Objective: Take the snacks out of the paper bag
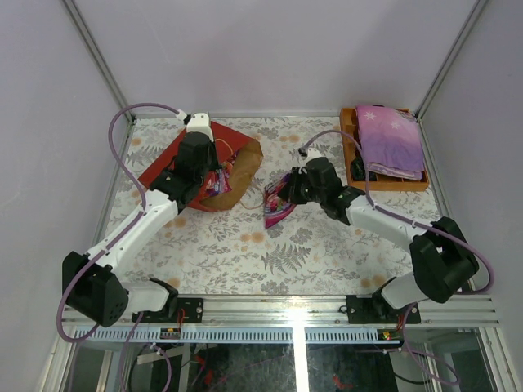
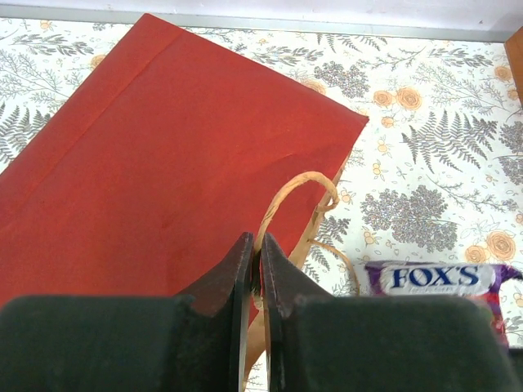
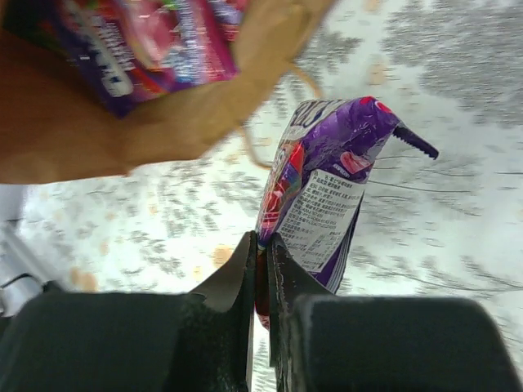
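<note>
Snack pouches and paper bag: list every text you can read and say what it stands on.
"FOX'S": on the pouch held by the right pincer, left wrist view.
Fine print on the purple pouch held by the right pincer: too small to read.
Red paper bag: no print shows.

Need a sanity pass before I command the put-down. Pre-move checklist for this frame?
1. Grip: right hand shut on purple pouch: ok.
2. Pouch outside paper bag: ok.
3. Bag held: left hand shut on its lip beside cord handle: ok.
4. Bag emptied: not ok, a pouch lies in the mouth.
5. More snacks deeper inside: cannot tell.
6. Held pouch lifted off table: ok.
</note>
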Robot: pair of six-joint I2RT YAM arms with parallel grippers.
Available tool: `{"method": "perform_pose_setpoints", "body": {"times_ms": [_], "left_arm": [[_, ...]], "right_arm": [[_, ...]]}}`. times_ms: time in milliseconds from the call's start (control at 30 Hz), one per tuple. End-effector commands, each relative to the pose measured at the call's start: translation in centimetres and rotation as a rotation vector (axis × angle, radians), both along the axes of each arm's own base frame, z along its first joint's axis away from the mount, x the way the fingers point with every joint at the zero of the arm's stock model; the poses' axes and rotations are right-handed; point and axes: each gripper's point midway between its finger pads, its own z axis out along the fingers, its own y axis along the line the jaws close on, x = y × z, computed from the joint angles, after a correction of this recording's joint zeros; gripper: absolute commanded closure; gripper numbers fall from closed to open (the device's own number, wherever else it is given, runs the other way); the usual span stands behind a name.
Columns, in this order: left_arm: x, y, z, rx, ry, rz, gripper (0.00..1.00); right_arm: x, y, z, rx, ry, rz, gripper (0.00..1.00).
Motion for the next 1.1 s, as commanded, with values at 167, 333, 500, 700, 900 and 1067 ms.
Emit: {"method": "perform_pose_setpoints", "body": {"times_ms": [167,333,500,700,900,1067], "left_arm": [[0.1,-0.6,1.5,-0.053,-0.014,-0.016,0.93],[0.3,-0.9,0.6,-0.046,0.014,-0.031,0.92],[0.5,-0.8,0.4,-0.03,0.024,-0.028,0.84],[0.3,-1.5,0.3,-0.061,0.032,-0.05,0.84],[0.2,-1.7,-0.2,-0.069,0.038,-0.051,0.84],[-0.1,-1.7,-0.3,-0.068,0.04,-0.055,0.84]], "right_arm": [[7.5,-7.3,0.3,-0.2,-0.043,-0.065,0.95],[10.4,-10.2,-2.8,-0.306,0.078,-0.082,0.82],[12.1,-13.8,-2.9,-0.483,0.128,-0.168,0.04],[11.6,-16.1,2.5,-0.472,-0.009,-0.385,0.0],[8.8,-13.2,2.2,-0.374,-0.17,-0.373,0.17],[8.9,-12.3,-2.3,-0.405,-0.093,-0.321,0.19]]}}
